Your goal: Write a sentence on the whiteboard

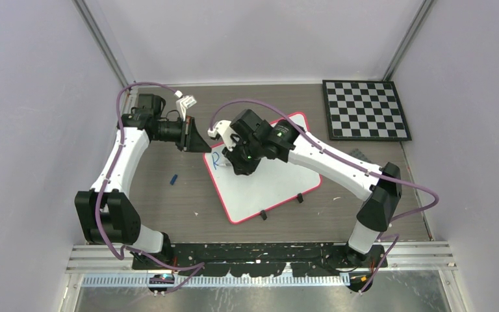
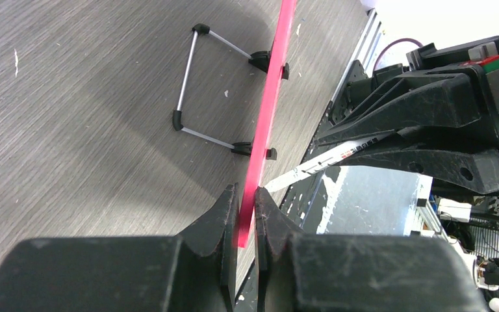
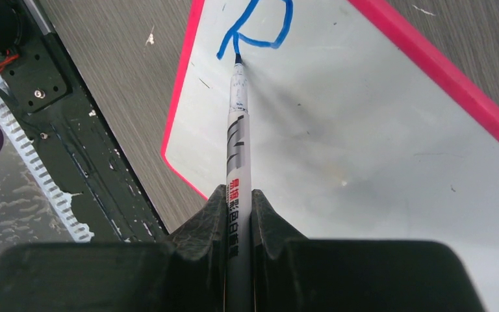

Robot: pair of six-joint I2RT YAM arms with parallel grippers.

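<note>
Grip comes first: the right pincer (image 3: 239, 195) is clamped on a marker pen (image 3: 239, 130), with its two black fingers pressed on the pen's sides. The pen sticks straight out in front, so the tip can reach the board while the big arm stays up out of the way. The pen is a thin round stick, white and grey with black and red print, and it has a small dark tip. The tip touches the whiteboard (image 3: 364, 130) at the bottom of the right leg of a blue letter R (image 3: 260, 29).

That R is all there is of the sentence, so I think the writing has only just begun. It sits near the board's far left corner, which leaves lots of room for more words.

The left pincer (image 2: 247, 195) is pinched shut on the board's thin pink rim (image 2: 269, 97), on its left side. I think it holds the board so that it cannot slide when the pen pushes on it.

The board is flat, smooth and shiny white, with round corners. Two small black clips (image 1: 263, 214) sit on its near edge. A thin metal wire frame (image 2: 188, 84) joins the rim by black ends. I cannot tell if the board lies quite flat.

The board rests in the middle of the table (image 1: 169, 201), which is grey-brown with fine wood lines. A small blue piece (image 1: 175, 178) lies left of the board; it may be the pen's cap. A black-and-white checkerboard (image 1: 366, 110) lies at the table's far right corner, well apart.
</note>
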